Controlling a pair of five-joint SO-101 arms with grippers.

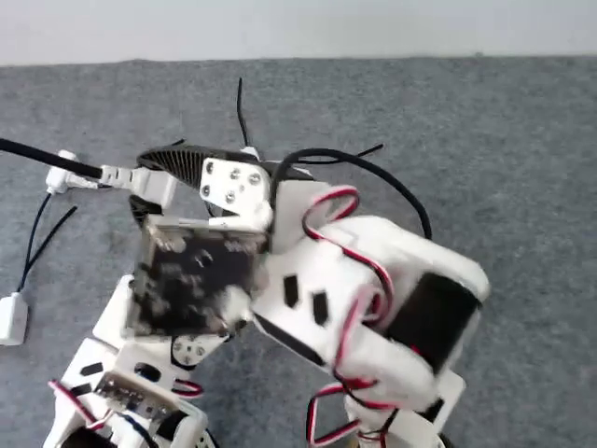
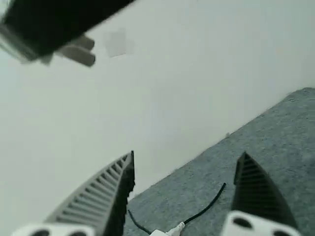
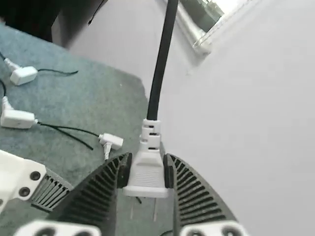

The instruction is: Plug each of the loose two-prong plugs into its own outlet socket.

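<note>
Right wrist view: plug (image 3: 146, 173) between fingers (image 3: 189, 192)

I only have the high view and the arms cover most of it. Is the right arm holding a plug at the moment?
Observer: Yes. In the right wrist view, the right gripper is shut on a white two-prong plug. Both prongs are bare between the fingers.
Operator: And the other arm?
Observer: In the left wrist view, the left gripper is open, with nothing between its fingers.
Operator: Any other plugs lying around?
Observer: The right wrist view shows three outlet sockets on the grey carpet, each on a thin black wire.
</note>
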